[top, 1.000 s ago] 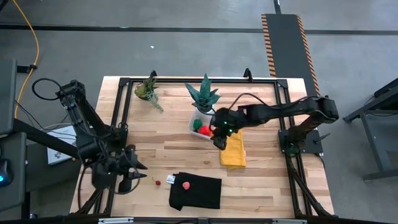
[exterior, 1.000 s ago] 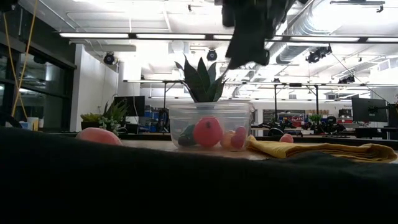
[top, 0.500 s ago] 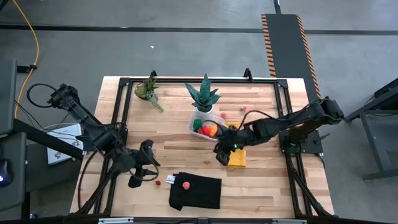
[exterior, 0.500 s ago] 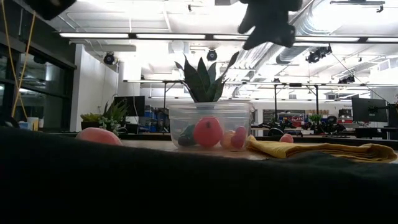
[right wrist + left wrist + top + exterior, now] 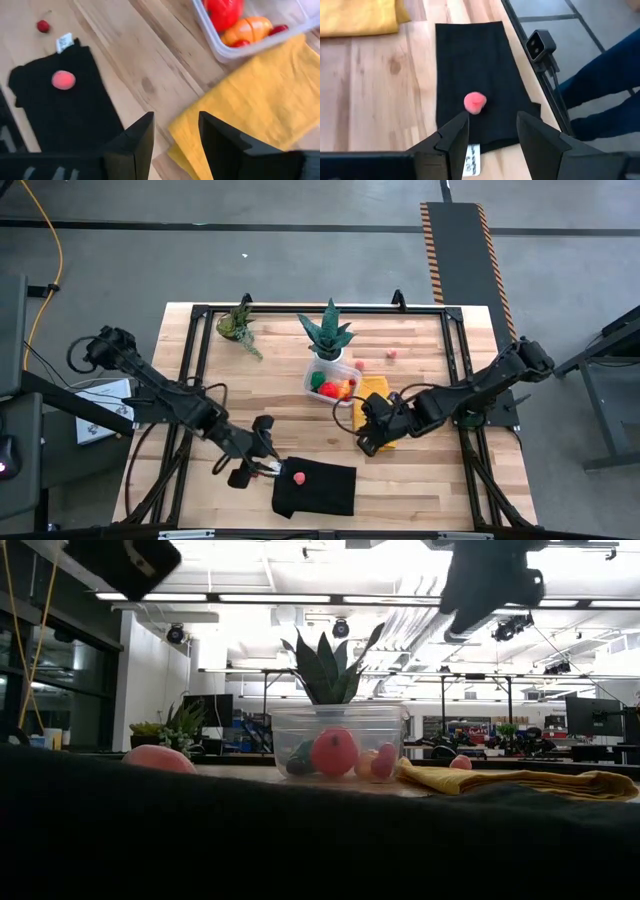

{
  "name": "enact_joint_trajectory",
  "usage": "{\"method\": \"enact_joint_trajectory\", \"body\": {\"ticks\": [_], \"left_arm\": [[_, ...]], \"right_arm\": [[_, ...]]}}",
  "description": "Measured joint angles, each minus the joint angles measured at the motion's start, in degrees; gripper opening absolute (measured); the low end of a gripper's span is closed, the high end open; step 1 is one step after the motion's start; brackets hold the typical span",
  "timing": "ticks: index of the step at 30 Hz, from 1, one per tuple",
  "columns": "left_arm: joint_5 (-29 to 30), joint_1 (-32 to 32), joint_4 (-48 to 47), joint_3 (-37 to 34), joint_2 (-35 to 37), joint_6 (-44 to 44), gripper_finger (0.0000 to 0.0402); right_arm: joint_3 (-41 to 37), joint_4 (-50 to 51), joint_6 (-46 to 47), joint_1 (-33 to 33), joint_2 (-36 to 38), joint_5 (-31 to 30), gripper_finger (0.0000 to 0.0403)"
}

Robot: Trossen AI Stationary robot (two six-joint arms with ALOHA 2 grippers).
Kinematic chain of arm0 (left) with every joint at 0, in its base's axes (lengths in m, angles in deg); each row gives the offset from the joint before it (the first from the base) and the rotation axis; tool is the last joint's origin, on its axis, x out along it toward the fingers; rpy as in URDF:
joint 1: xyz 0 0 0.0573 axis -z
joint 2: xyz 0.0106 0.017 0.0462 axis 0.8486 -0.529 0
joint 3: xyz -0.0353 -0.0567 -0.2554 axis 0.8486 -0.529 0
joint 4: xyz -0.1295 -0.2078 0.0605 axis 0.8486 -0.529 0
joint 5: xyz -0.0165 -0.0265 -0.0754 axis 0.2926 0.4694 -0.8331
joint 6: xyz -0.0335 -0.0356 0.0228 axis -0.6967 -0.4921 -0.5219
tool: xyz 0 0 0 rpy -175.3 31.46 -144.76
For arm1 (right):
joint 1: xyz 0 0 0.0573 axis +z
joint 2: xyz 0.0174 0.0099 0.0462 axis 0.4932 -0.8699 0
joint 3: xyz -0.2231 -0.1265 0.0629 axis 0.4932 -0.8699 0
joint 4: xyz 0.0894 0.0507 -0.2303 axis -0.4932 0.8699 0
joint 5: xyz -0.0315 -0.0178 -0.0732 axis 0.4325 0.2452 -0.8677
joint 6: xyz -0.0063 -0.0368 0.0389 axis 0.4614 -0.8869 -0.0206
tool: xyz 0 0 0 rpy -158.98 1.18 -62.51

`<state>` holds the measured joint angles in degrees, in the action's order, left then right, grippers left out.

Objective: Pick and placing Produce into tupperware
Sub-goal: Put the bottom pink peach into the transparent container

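My left gripper (image 5: 490, 131) hangs with its fingers parted and nothing between them, just short of a pink piece of produce (image 5: 475, 102) that lies on the black cloth (image 5: 480, 65). My right gripper (image 5: 172, 132) is parted and empty too, over the edge of the yellow cloth (image 5: 250, 100).

From above, my left gripper (image 5: 262, 465) covers the cloth's near corner, where a white label shows beside its fingers. At table height the black cloth fills the lower half of the picture and hides most of the tabletop (image 5: 250, 390); only the top of the pink piece (image 5: 158, 757) shows over it.

Loose produce I can count: the pink one, one small dark red one (image 5: 43, 25) on bare wood beside the cloth, and two small pink ones (image 5: 392, 354) beyond the tupperware (image 5: 330, 383). That clear, round-cornered box stands touching the yellow cloth, before one of two potted plants (image 5: 327, 332). Inside are a big red piece (image 5: 223, 11), an orange one (image 5: 250, 29), small red bits and something green; the exact number is unclear.
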<state>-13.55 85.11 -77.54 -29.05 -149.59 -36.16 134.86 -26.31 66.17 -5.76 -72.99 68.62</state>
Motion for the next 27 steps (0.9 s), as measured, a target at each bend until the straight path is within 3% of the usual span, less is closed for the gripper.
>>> {"method": "enact_joint_trajectory", "body": {"ticks": [15,27], "left_arm": [[-3.3,-2.3,9.7,0.0,-9.1,-0.2,0.0160],[-3.7,-2.3,11.3,0.0,-11.2,-0.8,0.0247]], "right_arm": [[0.1,9.3,12.1,6.3,1.0,-3.5,0.0146],[0.1,16.6,22.0,11.3,4.8,-10.6,0.0146]]}}
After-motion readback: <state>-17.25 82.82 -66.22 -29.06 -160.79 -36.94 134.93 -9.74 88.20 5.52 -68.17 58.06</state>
